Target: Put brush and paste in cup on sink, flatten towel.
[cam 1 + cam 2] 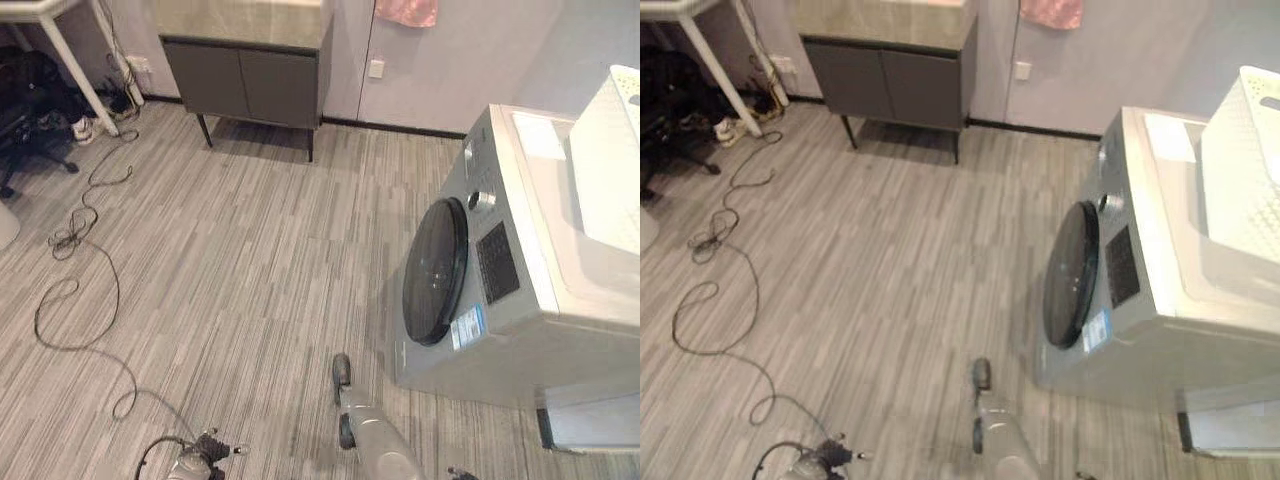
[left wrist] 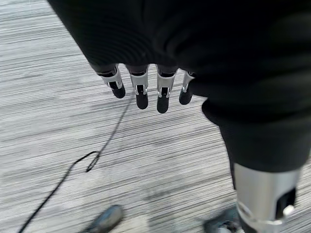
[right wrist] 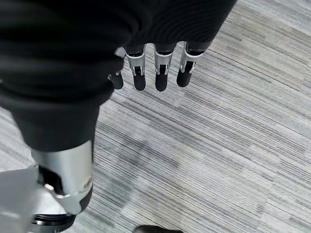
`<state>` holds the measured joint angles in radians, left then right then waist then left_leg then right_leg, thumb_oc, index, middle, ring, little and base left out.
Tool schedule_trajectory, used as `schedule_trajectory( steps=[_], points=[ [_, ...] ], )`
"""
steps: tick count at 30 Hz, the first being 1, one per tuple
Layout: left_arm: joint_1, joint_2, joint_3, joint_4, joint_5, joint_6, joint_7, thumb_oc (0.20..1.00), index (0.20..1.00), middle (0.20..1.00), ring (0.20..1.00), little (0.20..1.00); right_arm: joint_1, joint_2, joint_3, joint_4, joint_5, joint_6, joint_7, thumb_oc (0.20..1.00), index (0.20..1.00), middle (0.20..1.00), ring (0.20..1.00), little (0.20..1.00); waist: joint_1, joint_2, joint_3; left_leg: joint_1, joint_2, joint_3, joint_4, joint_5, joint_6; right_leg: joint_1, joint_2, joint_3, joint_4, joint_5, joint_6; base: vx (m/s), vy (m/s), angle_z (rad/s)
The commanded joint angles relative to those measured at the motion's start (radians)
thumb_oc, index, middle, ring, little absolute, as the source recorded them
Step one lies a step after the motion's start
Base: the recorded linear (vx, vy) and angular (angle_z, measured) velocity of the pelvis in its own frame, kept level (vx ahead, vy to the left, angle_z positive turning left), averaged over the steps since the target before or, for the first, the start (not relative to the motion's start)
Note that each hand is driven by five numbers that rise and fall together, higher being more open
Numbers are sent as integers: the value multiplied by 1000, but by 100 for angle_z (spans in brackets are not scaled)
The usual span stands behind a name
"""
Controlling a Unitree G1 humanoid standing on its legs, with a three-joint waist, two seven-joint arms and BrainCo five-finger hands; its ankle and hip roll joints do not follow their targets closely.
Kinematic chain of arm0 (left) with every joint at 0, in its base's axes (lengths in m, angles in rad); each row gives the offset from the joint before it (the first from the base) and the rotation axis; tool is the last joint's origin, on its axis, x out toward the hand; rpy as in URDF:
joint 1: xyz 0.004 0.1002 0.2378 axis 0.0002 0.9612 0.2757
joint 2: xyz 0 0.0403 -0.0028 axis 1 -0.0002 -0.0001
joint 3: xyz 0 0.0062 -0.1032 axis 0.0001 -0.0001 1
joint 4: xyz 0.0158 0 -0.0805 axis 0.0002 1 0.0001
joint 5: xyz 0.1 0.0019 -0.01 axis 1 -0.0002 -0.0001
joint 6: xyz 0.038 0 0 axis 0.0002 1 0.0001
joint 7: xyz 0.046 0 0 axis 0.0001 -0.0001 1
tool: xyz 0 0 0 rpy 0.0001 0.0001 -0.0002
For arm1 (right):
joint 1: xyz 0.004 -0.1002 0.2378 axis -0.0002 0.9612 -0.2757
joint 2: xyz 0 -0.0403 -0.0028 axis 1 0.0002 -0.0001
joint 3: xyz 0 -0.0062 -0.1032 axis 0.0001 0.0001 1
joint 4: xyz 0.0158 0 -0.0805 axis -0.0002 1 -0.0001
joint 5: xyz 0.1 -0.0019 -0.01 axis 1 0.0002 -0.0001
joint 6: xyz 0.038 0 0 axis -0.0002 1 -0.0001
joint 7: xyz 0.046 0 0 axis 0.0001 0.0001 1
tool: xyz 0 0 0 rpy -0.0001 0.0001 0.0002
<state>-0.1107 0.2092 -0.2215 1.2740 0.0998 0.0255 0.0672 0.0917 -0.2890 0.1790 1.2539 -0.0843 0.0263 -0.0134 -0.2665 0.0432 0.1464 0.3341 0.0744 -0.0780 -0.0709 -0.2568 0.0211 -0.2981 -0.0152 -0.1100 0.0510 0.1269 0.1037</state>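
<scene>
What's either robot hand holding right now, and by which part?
Nothing. The left robot hand and right robot hand both hang with straight fingers over bare floor, touching no object.

basket (image 1: 610, 170) on washer (image 1: 520, 270), cabinet (image 1: 245, 75) behind

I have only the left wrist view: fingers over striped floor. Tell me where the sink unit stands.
Observer: A dark cabinet with a pale top stands against the far wall, ahead and slightly left.
Operator: Report the right hand.
Observer: The right hand hangs over the floor, fingers straight, holding nothing.
Operator: Find me the towel.
Observer: A pink towel hangs on the wall just right of the cabinet; a washing machine stands on the robot's right.
</scene>
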Motion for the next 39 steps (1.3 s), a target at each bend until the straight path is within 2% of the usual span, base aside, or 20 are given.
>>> schedule_trajectory(
  steps=[1, 3, 5, 6, 8, 10, 13, 15, 18, 19, 20, 24, 27, 29, 32, 34, 36, 37, 38, 39],
  points=[
    [-36, 45, -21, -20, 25, -14, 3, 1000, 1000, 1000, 1000, 1000, -69, -29, 9, 33, 3, 9, 5, 1000, 1000, 1000, 1000, 1000, -24, -25, 4, 46, -128, 25, 57, 128, -22, -2, 19, 82, -94, 159, -14, 485, -235, 154],
    [-29, 36, -30, -22, 14, -12, 0, 1000, 1000, 1000, 1000, 1000, -63, -35, 15, 43, -6, 12, 10, 1000, 1000, 1000, 1000, 1000, -36, -6, -15, 41, -99, 6, 130, 219, -60, 21, 50, 73, -64, 132, -40, 376, -249, 54],
    [-33, 38, -40, -25, 3, -4, -6, 1000, 1000, 1000, 1000, 1000, -42, -39, 24, 43, -19, 10, 12, 1000, 1000, 1000, 1000, 1000, -55, -9, -39, -32, -30, 49, 354, 403, -148, 122, 76, 48, -83, 69, -86, 448, -338, 9],
    [-33, 38, -40, -25, 3, -4, -6, 1000, 1000, 1000, 1000, 1000, -42, -39, 24, 43, -19, 10, 12, 1000, 1000, 1000, 1000, 1000, -55, -7, -38, -33, -28, 48, 358, 400, -148, 124, 77, 47, -84, 69, -86, 399, -290, 51],
    [-39, 42, -34, -29, -15, -1, 4, 1000, 1000, 1000, 1000, 1000, -50, -44, 29, 26, -5, 8, 5, 1000, 1000, 1000, 1000, 1000, -48, -42, -35, -134, -20, 84, 625, 456, -141, 190, 74, 72, -97, 35, -126, 319, -282, 35],
    [-46, 48, -15, -28, -41, 0, 28, 1000, 1000, 1000, 1000, 1000, -73, -54, 44, 12, -8, 9, -2, 1000, 1000, 1000, 1000, 1000, -21, -72, -14, -239, -2, 173, 727, 406, -100, 259, 75, 104, -110, 5, -146, 348, -316, -6],
    [-51, 51, -7, -38, -40, -1, 38, 1000, 1000, 1000, 1000, 1000, -95, -57, 67, 2, -27, 12, -7, 1000, 1000, 1000, 1000, 1000, 40, -105, 8, -429, 26, 345, 655, 298, -60, 342, 45, 136, -121, -29, -137, 292, -124, -65],
    [-47, 62, 0, -43, -33, -3, 46, 1000, 1000, 1000, 1000, 1000, -109, -58, 82, -12, -46, 10, -11, 1000, 1000, 1000, 1000, 1000, 69, -111, 21, -501, 39, 410, 523, 302, -52, 387, 48, 166, -120, -56, -130, 277, -3, -46],
    [-38, 75, 5, -31, -17, -4, 51, 1000, 1000, 1000, 1000, 1000, -107, -52, 101, -26, -74, 5, -17, 1000, 1000, 1000, 1000, 1000, 93, -103, 26, -553, 25, 397, 313, 352, -50, 440, 61, 196, -116, -97, -125, 462, 108, -24],
    [-32, 82, 6, -19, -9, -8, 56, 1000, 1000, 1000, 1000, 1000, -105, -51, 115, -37, -94, -1, -24, 1000, 1000, 1000, 1000, 1000, 114, -87, 34, -592, 27, 317, 94, 437, -68, 500, 71, 237, -125, -135, -119, 518, 159, -66],
    [-30, 82, 5, -10, -8, -8, 63, 1000, 1000, 1000, 1000, 1000, -105, -50, 121, -40, -104, -5, -29, 1000, 1000, 1000, 1000, 1000, 121, -84, 34, -605, 40, 289, 32, 462, -86, 521, 68, 257, -120, -153, -119, 658, 206, -84],
    [-7, 89, 29, 9, -22, -9, 73, 1000, 1000, 1000, 1000, 1000, -103, -35, 133, -15, -121, -4, -31, 1000, 1000, 1000, 1000, 1000, 147, -72, 18, -627, 102, 283, 9, 519, -128, 597, 46, 330, -105, -215, -113, 452, 166, -86],
    [11, 92, 34, 1, -33, -12, 71, 1000, 1000, 1000, 1000, 1000, -101, -26, 122, -4, -114, -3, -32, 1000, 1000, 1000, 1000, 1000, 169, -79, -13, -650, 60, 247, 134, 482, -89, 620, -14, 350, -49, -261, -100, 557, 330, -58],
    [14, 92, 19, -1, -25, -13, 70, 1000, 1000, 1000, 1000, 1000, -97, -16, 113, 0, -102, -3, -29, 1000, 1000, 1000, 1000, 1000, 171, -100, -30, -687, 44, 318, 297, 398, -50, 594, -62, 335, 40, -196, -63, 417, 266, -52],
    [20, 93, -8, -11, 6, -19, 59, 1000, 1000, 1000, 1000, 1000, -99, -10, 108, -3, -98, -4, -20, 1000, 1000, 1000, 1000, 1000, 181, -114, -46, -644, -9, 355, 295, 327, -5, 549, -124, 323, 160, 2, -20, 386, 276, -28],
    [10, 100, -28, -33, 21, -20, 55, 1000, 1000, 1000, 1000, 1000, -112, -13, 109, -14, -97, -4, -23, 1000, 1000, 1000, 1000, 1000, 187, -100, -28, -584, -31, 359, 258, 299, 13, 479, -131, 290, 269, 86, -27, 335, 335, -19],
    [-1, 111, -41, -41, 33, -18, 51, 1000, 1000, 1000, 1000, 1000, -130, -13, 111, -32, -97, -4, -30, 1000, 1000, 1000, 1000, 1000, 180, -77, 5, -515, -49, 355, 207, 281, 34, 388, -126, 223, 386, 127, -41, 329, 419, -13],
    [-6, 113, -40, -39, 35, -16, 50, 1000, 1000, 1000, 1000, 1000, -133, -14, 113, -30, -98, -4, -30, 1000, 1000, 1000, 1000, 1000, 166, -69, 17, -489, -60, 339, 189, 268, 38, 348, -88, 233, 421, 108, -38, 317, 378, -3],
    [-11, 119, -49, -36, 49, -16, 47, 1000, 1000, 1000, 1000, 1000, -133, -8, 119, -44, -95, -12, -32, 1000, 1000, 1000, 1000, 1000, 140, -67, 29, -442, -80, 328, 159, 257, 40, 277, 14, 240, 441, 42, -35, 283, 293, 7],
    [-21, 123, -50, -32, 53, -11, 49, 1000, 1000, 1000, 1000, 1000, -135, -9, 117, -49, -90, -12, -34, 1000, 1000, 1000, 1000, 1000, 128, -58, 38, -411, -81, 315, 131, 258, 43, 222, 10, 202, 472, 17, -31, 473, 348, 44]
  ],
)
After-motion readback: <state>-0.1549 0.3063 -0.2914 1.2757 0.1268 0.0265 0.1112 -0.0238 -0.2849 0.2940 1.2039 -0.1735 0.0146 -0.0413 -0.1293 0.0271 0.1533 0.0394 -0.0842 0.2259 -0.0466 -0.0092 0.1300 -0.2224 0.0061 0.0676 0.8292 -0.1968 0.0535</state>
